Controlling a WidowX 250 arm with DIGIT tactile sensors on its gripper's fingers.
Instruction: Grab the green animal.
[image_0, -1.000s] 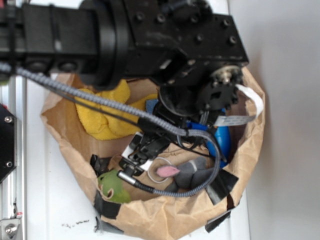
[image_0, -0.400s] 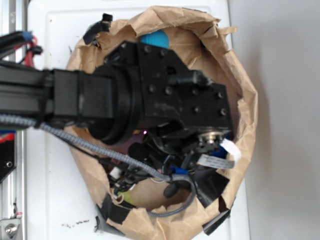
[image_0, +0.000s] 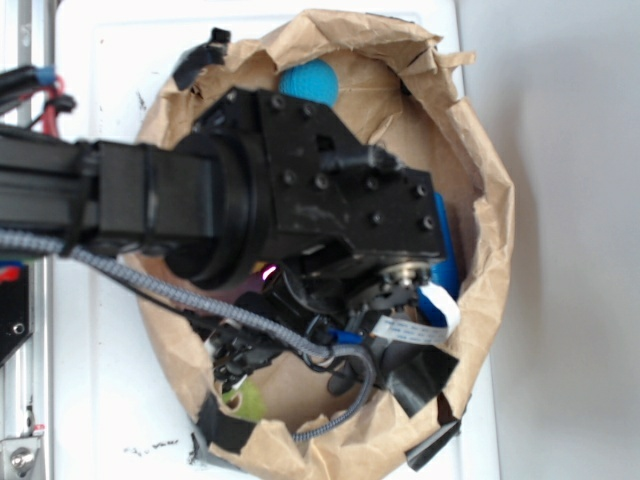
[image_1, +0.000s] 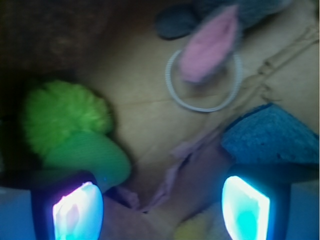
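Note:
The green animal (image_1: 70, 125) is a fuzzy lime-green plush lying on the brown paper floor of the bag, at the left of the wrist view. Its rounded lower part sits just above my left fingertip (image_1: 77, 212). My gripper (image_1: 161, 210) is open, and between the fingers there is only crumpled paper and a bit of yellow cloth. In the exterior view a small patch of the green animal (image_0: 248, 402) shows at the bag's front left. It is just below my gripper (image_0: 232, 368), and the arm hides most of it.
A grey plush with a pink ear (image_1: 210, 45) lies over a white ring (image_1: 202, 102). A blue felt piece (image_1: 270, 140) sits above the right fingertip. The paper bag wall (image_0: 490, 230) surrounds everything. A teal ball (image_0: 308, 80) rests at the back and a blue object (image_0: 447, 265) on the right.
The arm has come down into the bag and now covers the yellow cloth and the grey plush in the exterior view. Over the last half second it shifted slightly, and more of the green animal shows.

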